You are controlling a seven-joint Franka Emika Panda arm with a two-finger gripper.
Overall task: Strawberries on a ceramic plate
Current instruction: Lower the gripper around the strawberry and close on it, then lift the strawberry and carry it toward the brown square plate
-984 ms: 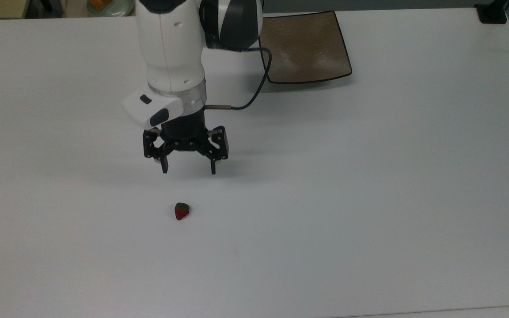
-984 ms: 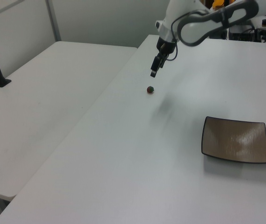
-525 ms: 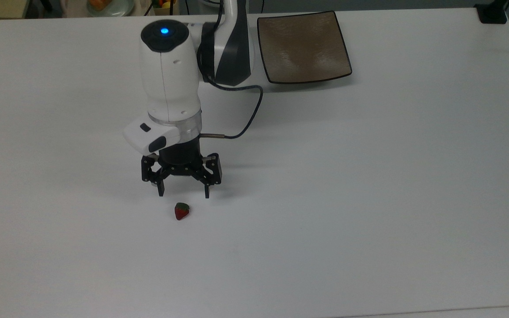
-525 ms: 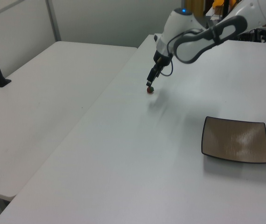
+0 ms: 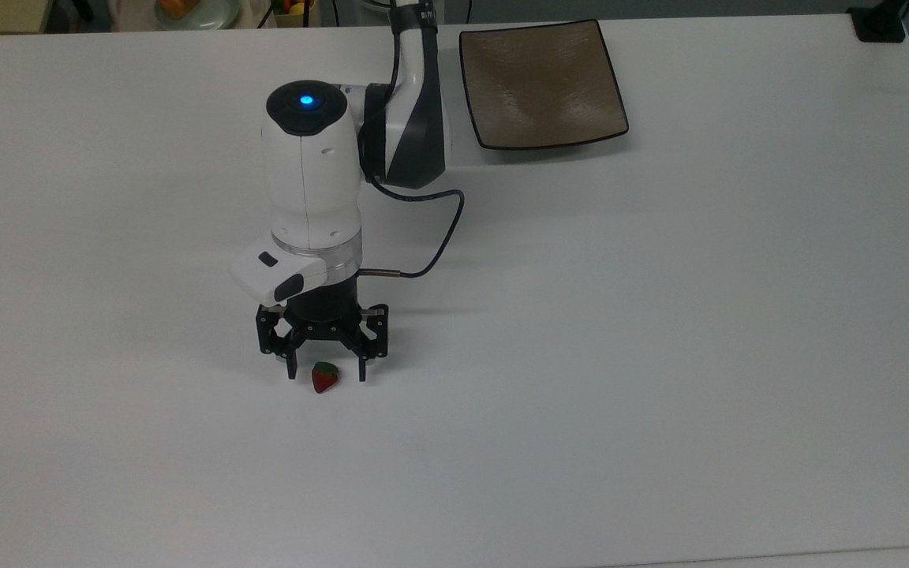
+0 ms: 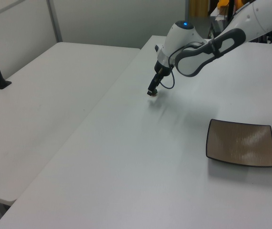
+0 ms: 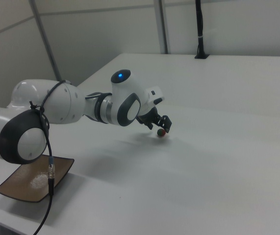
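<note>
A tiny red strawberry (image 5: 325, 378) with a green cap lies on the white table (image 5: 660, 315). My gripper (image 5: 327, 372) is open and lowered around it, one black finger on each side, close to the tabletop. In the right view the strawberry (image 7: 161, 132) sits just below the gripper (image 7: 162, 127). In the left view the gripper (image 6: 152, 92) is down at the table and covers the fruit. The square brown ceramic plate (image 5: 543, 84) lies bare at the top view's far edge, also seen as the plate (image 6: 241, 149) in the left view and the plate (image 7: 29, 183) in the right view.
A black cable (image 5: 439, 229) loops from the wrist. A round pale-green dish (image 5: 196, 11) with orange food sits beyond the table's far edge. A black post base (image 5: 879, 22) stands at the top view's far right corner. A second white table (image 6: 40, 105) adjoins on the left view's left.
The arm has come down and forward towards the strawberry. The open fingers, earlier above and behind it, now straddle it. The plate, earlier partly covered by the arm, is in full view.
</note>
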